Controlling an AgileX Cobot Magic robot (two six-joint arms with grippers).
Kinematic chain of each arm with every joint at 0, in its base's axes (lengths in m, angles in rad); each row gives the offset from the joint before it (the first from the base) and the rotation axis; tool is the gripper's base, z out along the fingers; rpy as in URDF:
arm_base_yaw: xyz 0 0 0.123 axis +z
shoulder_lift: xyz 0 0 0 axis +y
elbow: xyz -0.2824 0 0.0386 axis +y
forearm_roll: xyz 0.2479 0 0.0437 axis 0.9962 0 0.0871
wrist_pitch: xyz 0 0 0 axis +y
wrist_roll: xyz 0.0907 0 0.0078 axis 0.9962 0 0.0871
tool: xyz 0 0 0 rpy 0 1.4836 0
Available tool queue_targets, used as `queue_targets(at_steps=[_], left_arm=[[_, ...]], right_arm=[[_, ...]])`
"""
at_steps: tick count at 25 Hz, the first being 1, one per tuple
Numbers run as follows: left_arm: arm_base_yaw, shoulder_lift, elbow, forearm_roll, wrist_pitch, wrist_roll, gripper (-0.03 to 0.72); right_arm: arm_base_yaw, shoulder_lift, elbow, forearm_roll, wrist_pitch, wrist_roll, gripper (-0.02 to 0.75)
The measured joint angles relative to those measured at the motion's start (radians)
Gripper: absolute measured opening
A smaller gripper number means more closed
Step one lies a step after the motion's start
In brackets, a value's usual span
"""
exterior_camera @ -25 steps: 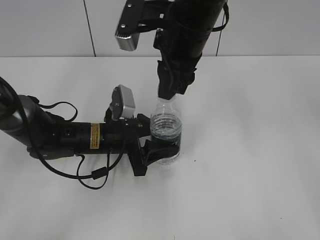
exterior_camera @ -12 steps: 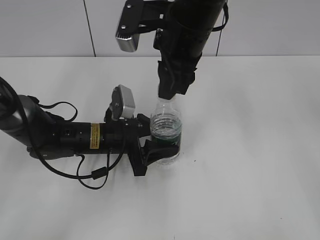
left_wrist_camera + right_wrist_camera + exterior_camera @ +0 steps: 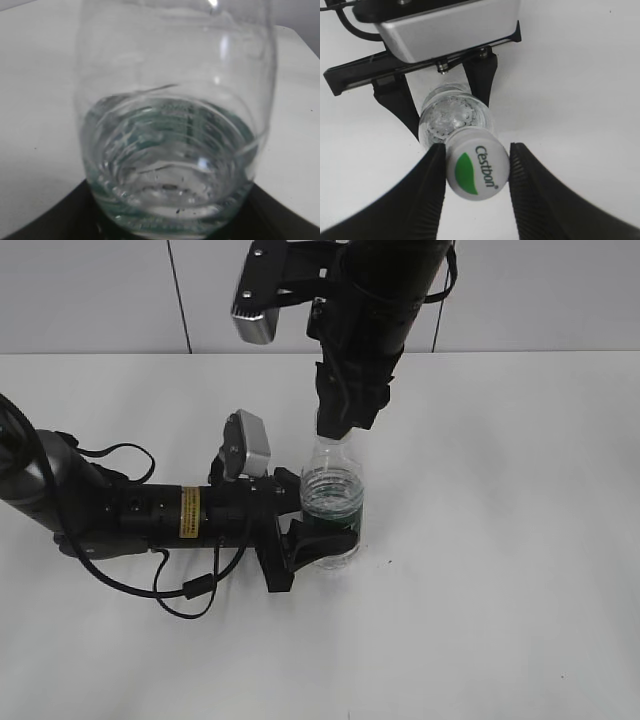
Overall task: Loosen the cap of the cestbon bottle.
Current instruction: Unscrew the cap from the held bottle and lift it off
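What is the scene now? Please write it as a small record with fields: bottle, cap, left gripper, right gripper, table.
bottle: cestbon bottle stands upright on the table, clear, water in it
cap: cap white with a green mark, on the bottle's neck
left gripper: left gripper shut on the lower body of the bottle, from the side
right gripper: right gripper above the bottle, one finger at each side of the cap
table: table white

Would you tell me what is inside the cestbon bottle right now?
Clear water sits in the lower part of the cestbon bottle, with empty space above. The left gripper covers part of its base, and the cap hides the opening.
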Motion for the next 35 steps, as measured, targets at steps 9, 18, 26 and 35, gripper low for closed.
queue_targets(at_steps=[9,18,26,35], left_arm=[[0.001,0.000,0.000,0.007,-0.002,0.000,0.413],[0.001,0.000,0.000,0.026,-0.007,0.003,0.413],[0.001,0.000,0.000,0.028,-0.010,0.002,0.413],[0.000,0.000,0.000,0.052,-0.013,0.014,0.413]], right_arm=[[0.000,0.000,0.000,-0.003,0.001,-0.001,0.350],[0.000,0.000,0.000,0.006,0.001,-0.002,0.458],[0.000,0.000,-0.037,0.008,0.025,0.136,0.465],[0.000,0.000,-0.052,0.018,0.066,0.368,0.465]])
